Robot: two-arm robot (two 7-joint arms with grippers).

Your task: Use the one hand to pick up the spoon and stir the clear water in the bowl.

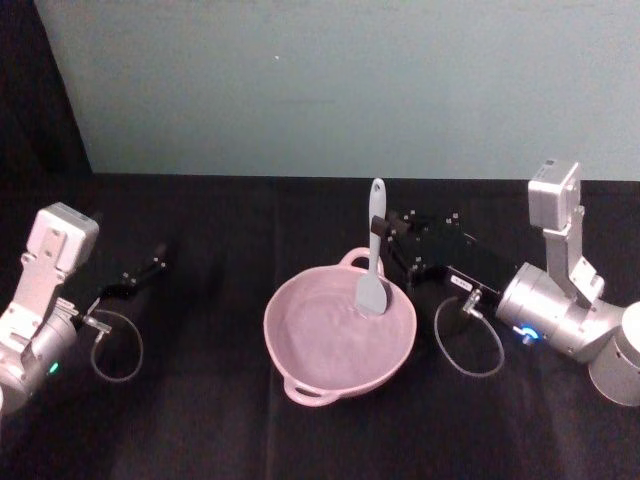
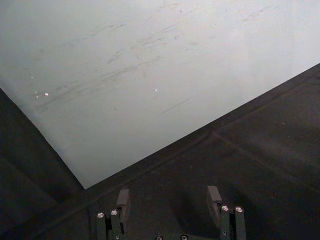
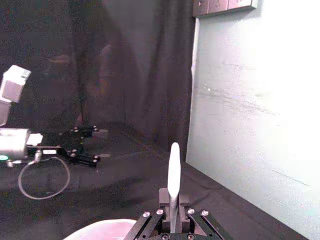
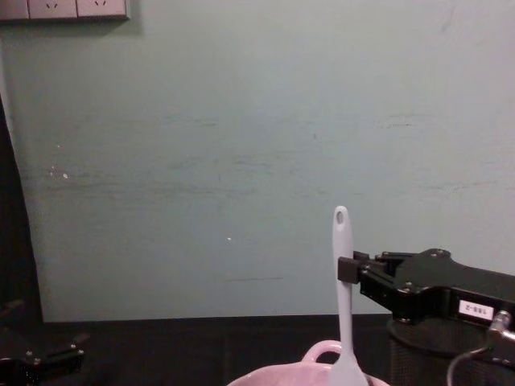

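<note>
- The bowl (image 1: 275, 335) sits in the lower middle of the head view on the black table (image 1: 200, 420), with one loop handle on its far rim and another on its near rim
- The spoon (image 1: 374, 262) stands nearly upright at the centre of the frame, its flat head down inside the bowl near the far rim
- The right gripper (image 1: 388, 230) reaches in from the right of the frame behind the bowl, its fingers clamped on the spoon's handle a little below the oval hole
- In the lower right corner of the chest view, a black mesh cup (image 4: 426, 350) stands under that gripper
- The left gripper (image 1: 150, 265) is at the mid-left of the head view, well apart from the bowl, its fingers (image 2: 123, 199) spread apart and holding nothing
</note>
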